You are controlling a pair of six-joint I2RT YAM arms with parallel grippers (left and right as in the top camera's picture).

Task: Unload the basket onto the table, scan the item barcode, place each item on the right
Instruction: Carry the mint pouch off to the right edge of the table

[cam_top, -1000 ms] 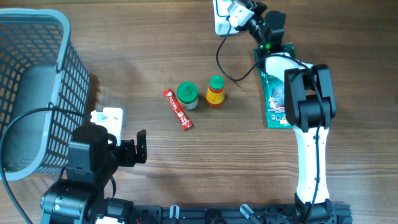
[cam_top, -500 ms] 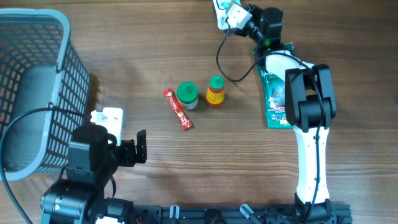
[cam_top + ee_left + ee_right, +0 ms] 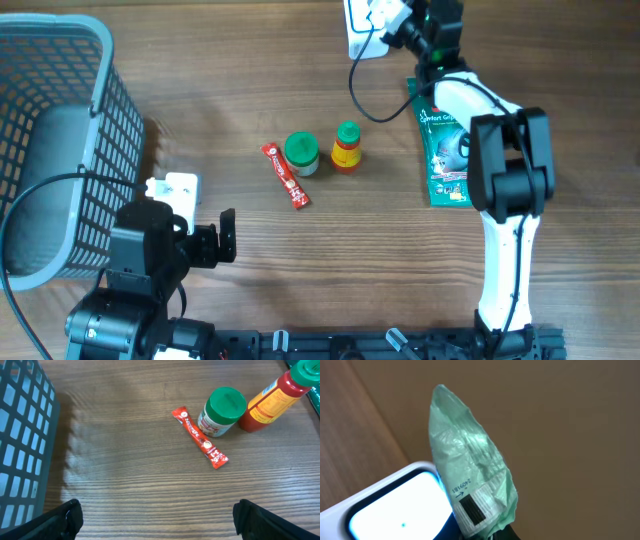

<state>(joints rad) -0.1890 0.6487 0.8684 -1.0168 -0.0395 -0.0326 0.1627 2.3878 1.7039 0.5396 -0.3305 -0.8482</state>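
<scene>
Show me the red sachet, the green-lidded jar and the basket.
red sachet (image 3: 200, 437), left wrist view, middle of the packet.
green-lidded jar (image 3: 227, 402), left wrist view, top of its lid.
basket (image 3: 113, 140), overhead view, its mesh side wall.

Table (image 3: 180, 90): brown wood-grain top, grain running side to side in my overhead view, filling that frame edge to edge. Matte finish.

Light: soft and even, all shadows blurred at the edges.

Blue-grey mesh basket (image 3: 115, 110) stands on the left side of the table. Its grid shadow (image 3: 75, 445) falls on the wood just beside it, and I see this best from the left wrist.

Right wrist view: backdrop is a plain tan surface (image 3: 560, 420), flat and featureless. I cannot tell whether it is wall or ceiling. A band of wood grain runs along the left edge.
</scene>
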